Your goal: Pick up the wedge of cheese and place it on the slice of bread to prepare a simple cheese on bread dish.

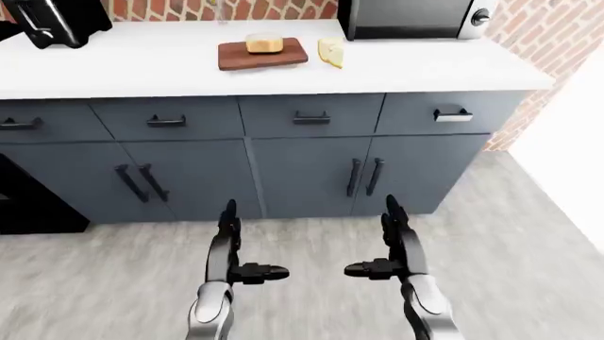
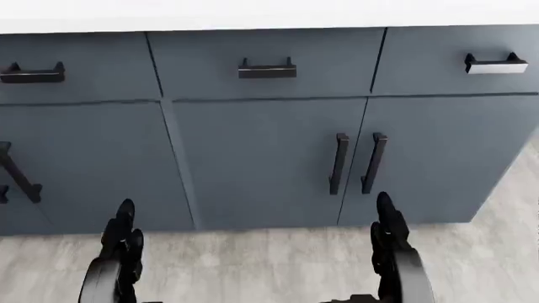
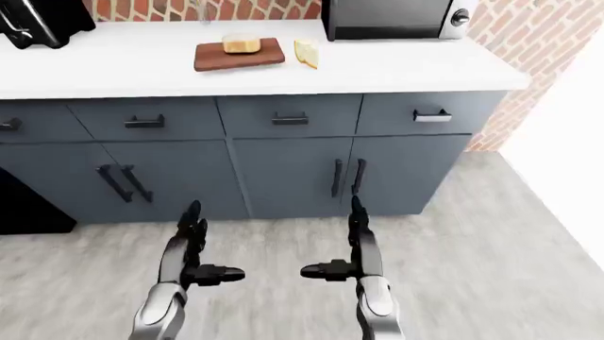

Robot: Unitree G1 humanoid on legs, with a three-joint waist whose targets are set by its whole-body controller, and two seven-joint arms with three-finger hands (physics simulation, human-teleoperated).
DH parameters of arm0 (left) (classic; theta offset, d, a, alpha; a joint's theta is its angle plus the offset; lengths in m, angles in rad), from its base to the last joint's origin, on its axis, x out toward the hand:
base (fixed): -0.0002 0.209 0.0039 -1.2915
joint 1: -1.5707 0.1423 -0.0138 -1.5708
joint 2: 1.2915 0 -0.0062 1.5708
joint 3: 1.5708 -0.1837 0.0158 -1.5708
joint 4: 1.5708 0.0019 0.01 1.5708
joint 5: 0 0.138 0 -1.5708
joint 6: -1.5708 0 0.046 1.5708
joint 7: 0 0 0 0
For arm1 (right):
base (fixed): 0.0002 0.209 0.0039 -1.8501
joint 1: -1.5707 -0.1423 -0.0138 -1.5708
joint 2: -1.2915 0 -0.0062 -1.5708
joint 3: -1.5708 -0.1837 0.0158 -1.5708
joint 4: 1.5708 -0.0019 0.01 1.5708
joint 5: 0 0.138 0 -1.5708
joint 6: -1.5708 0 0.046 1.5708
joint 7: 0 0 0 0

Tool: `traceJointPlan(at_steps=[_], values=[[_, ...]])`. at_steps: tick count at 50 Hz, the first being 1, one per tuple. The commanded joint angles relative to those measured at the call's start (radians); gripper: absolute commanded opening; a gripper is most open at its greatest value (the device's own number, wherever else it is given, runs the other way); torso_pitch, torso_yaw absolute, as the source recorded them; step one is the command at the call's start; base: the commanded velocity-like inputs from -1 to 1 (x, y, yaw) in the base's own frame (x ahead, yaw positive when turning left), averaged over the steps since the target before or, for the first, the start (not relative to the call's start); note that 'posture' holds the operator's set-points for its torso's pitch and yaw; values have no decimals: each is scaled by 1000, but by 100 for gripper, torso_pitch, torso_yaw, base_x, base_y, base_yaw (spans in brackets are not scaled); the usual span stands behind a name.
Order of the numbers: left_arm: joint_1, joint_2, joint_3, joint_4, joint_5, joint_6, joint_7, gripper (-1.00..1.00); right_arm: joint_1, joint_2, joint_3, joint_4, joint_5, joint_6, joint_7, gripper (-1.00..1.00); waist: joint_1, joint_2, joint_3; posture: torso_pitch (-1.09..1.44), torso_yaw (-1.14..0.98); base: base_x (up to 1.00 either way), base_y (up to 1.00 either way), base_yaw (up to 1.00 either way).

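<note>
The white bench [image 1: 396, 67] runs across the top of the left-eye view, above a row of dark blue-grey drawers [image 1: 311, 117] and cupboard doors [image 1: 311, 173], all shut, so their contents cannot be seen. On the bench lies a wooden cutting board [image 1: 263, 55], and on it sits the slice of bread [image 1: 264, 44], standing toward the board's upper middle. The wedge of cheese [image 1: 331, 52] lies directly on the bench just beside the board's right edge, apart from the bread. A microwave [image 1: 416, 18] stands at the top right of this view, its door closed; a black toaster [image 1: 59, 21] stands at the top left. Red brick wall [image 1: 557, 32] shows behind and to the right.

Both hands hang low over the grey floor [image 1: 94, 283], well apart from the bench. The left hand [image 1: 231, 255] has its fingers spread, thumb pointing inward, holding nothing. The right hand [image 1: 391, 251] mirrors it, fingers wide and empty. The head view shows the cupboard fronts and parts of the hands [image 2: 383, 208].
</note>
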Motion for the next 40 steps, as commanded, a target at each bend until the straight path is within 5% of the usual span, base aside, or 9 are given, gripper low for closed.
traceJointPlan(at_steps=[1, 3, 5, 7, 8, 28, 31, 34, 40], values=[[-13, -2, -22, -84, 25, -68, 4, 100, 16, -2, 5, -183, 5, -62, 8, 100, -2, -8, -1, 0, 0, 0, 0, 0], [-21, 0, -16, -75, 32, -73, 8, 100, 29, 5, 11, -197, 17, -67, 22, 100, 4, -2, -61, 0, 0, 0, 0, 0], [-23, -1, -10, -78, 33, -68, 18, 100, 38, 5, 12, -206, 25, -60, 29, 100, 5, -5, -17, 0, 0, 0, 0, 0], [-22, -2, -11, -77, 38, -70, 23, 100, 55, 8, 24, -242, 29, -34, 37, 100, 3, -8, -70, 0, 0, 0, 0, 0], [-24, -1, -9, -73, 44, -74, 32, 100, 52, 6, 26, -235, 2, -39, 22, 100, 4, -9, -75, 0, 0, 0, 0, 0], [14, -7, -31, -116, 60, -111, 15, 100, 87, 4, 23, -272, -24, -58, 38, 100, 5, 3, -102, 0, 0, 0, 1, 0], [17, -7, -32, -120, 61, -111, 15, 100, 82, 4, 23, -260, -26, -62, 38, 100, 0, -21, -66, 0, 0, 0, 37, 0], [15, -7, -31, -115, 62, -113, 15, 100, 81, 4, 21, -260, -29, -59, 36, 100, -8, -47, -72, 0, 0, 0, 58, 0], [17, -8, -32, -119, 62, -113, 15, 100, 82, 3, 19, -255, -33, -62, 35, 100, -14, 9, -49, 0, 0, 0, 57, 0]])
